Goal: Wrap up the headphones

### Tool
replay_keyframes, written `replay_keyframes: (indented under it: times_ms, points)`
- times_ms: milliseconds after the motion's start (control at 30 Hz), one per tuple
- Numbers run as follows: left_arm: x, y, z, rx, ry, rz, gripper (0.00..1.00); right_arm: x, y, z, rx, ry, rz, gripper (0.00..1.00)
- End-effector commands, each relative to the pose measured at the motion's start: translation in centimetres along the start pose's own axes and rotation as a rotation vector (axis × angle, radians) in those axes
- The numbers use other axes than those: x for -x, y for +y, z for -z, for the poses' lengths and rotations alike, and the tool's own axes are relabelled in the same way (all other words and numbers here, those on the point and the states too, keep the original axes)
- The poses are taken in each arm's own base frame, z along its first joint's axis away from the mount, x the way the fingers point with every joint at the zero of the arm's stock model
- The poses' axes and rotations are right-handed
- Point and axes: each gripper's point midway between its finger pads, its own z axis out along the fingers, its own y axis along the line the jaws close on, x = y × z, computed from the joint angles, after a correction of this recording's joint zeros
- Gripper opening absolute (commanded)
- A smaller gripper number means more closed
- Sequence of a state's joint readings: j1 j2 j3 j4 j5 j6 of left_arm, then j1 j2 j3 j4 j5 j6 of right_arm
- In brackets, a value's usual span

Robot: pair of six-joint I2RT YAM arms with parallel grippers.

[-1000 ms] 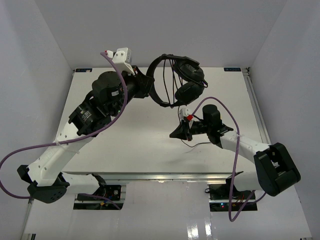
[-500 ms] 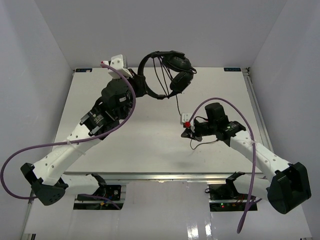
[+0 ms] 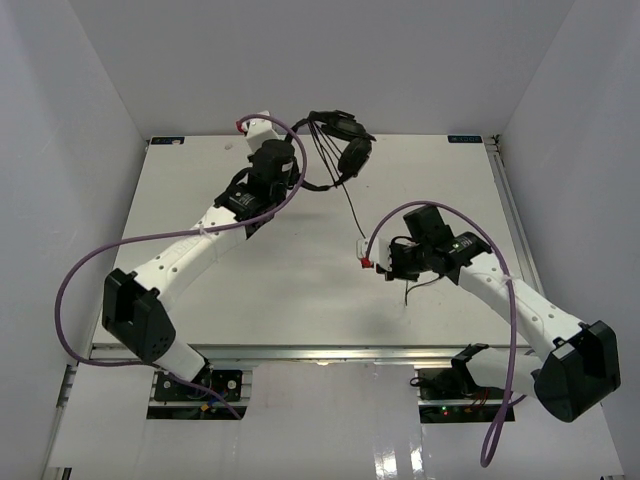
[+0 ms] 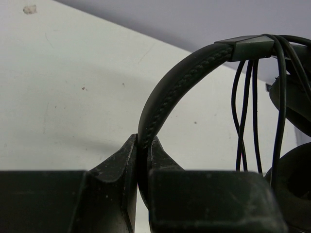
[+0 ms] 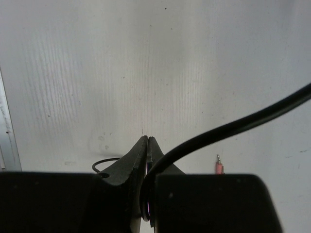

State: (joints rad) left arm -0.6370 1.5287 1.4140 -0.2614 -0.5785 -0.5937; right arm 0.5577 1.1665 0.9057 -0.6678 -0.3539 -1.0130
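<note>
Overhead and wrist views. The left gripper (image 4: 143,145) is pressed together on the headband (image 4: 175,92) of the headphones (image 3: 348,148), pinching it edge-on between both fingertips. The headphones sit just beyond that gripper, at the far middle of the table (image 3: 450,180), with the earcups (image 3: 355,155) on the side away from the arm. Several strands of the thin cable (image 3: 350,208) cross the headband. The free length runs nearward to the right gripper (image 5: 147,141), whose fingers are closed tip to tip with the cable caught between them (its loose end trails on the tabletop).
</note>
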Motion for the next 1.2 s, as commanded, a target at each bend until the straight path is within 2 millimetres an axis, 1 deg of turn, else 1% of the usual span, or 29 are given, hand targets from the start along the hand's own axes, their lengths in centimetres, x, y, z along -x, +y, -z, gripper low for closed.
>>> replay_keyframes:
  times_ms: [0, 67, 167, 200, 233, 367, 400, 433, 467, 533, 600, 667, 800, 867, 900, 933, 1067, 1100, 1167]
  points:
    - [2.5, -2.5, -0.9, -0.056, -0.061, 0.083, 0.0, -0.6, -1.6, 2.3, -0.048, 0.138, 0.141, 0.08]
    - [1.4, -3.0, -1.9, -0.062, -0.034, 0.057, 0.0, -0.3, -2.6, 3.5, -0.106, 0.196, 0.238, 0.08]
    - [-1.4, -2.7, -3.0, -0.063, 0.031, -0.003, 0.0, 1.4, -4.6, 5.5, -0.21, 0.217, 0.311, 0.08]
    - [-2.6, -2.7, -3.4, -0.071, 0.061, -0.032, 0.0, 2.0, -5.7, 6.7, -0.265, 0.229, 0.326, 0.08]
    - [-3.7, -2.8, -3.5, -0.094, 0.094, -0.081, 0.0, 2.5, -6.7, 7.4, -0.313, 0.239, 0.338, 0.08]
    - [-8.4, -2.8, -3.6, -0.182, 0.224, -0.216, 0.0, 4.9, -9.6, 10.0, -0.467, 0.25, 0.395, 0.08]
    - [-9.2, -3.0, -3.2, -0.203, 0.244, -0.238, 0.0, 5.3, -10.2, 10.6, -0.502, 0.258, 0.401, 0.08]
    - [-10.6, -3.1, -2.7, -0.234, 0.265, -0.274, 0.0, 6.1, -10.8, 11.1, -0.539, 0.245, 0.407, 0.08]
    - [-11.6, -3.3, -2.3, -0.265, 0.278, -0.298, 0.0, 6.6, -11.3, 11.5, -0.566, 0.235, 0.404, 0.08]
    - [-13.0, -3.7, -1.1, -0.328, 0.297, -0.336, 0.0, 7.5, -11.8, 12.2, -0.605, 0.207, 0.395, 0.08]
    - [-14.2, -4.2, 0.3, -0.4, 0.32, -0.368, 0.0, 7.8, -12.0, 12.5, -0.636, 0.195, 0.395, 0.08]
    - [-16.0, -4.8, 1.6, -0.47, 0.357, -0.415, 0.0, 7.9, -12.2, 12.6, -0.658, 0.182, 0.392, 0.08]
    - [-18.5, -5.6, 3.9, -0.564, 0.401, -0.49, 0.0, 7.6, -11.8, 12.4, -0.659, 0.177, 0.382, 0.08]
    - [-19.2, -5.9, 5.1, -0.609, 0.413, -0.504, 0.0, 7.3, -11.5, 12.1, -0.655, 0.174, 0.379, 0.08]
    - [-19.2, -6.1, 5.5, -0.629, 0.408, -0.503, 0.0, 7.2, -11.4, 12.1, -0.656, 0.171, 0.376, 0.08]
    - [-19.6, -6.5, 6.4, -0.665, 0.42, -0.506, 0.0, 7.1, -11.3, 12.0, -0.655, 0.164, 0.368, 0.08]
    - [-20.2, -7.2, 8.5, -0.742, 0.432, -0.527, 0.0, 7.1, -11.5, 11.8, -0.656, 0.137, 0.337, 0.08]
    - [-20.1, -7.3, 8.9, -0.752, 0.43, -0.529, 0.0, 7.0, -11.5, 11.8, -0.654, 0.132, 0.328, 0.08]
    - [-20.6, -7.1, 9.7, -0.768, 0.443, -0.532, 0.0, 6.9, -11.6, 11.8, -0.655, 0.121, 0.309, 0.08]
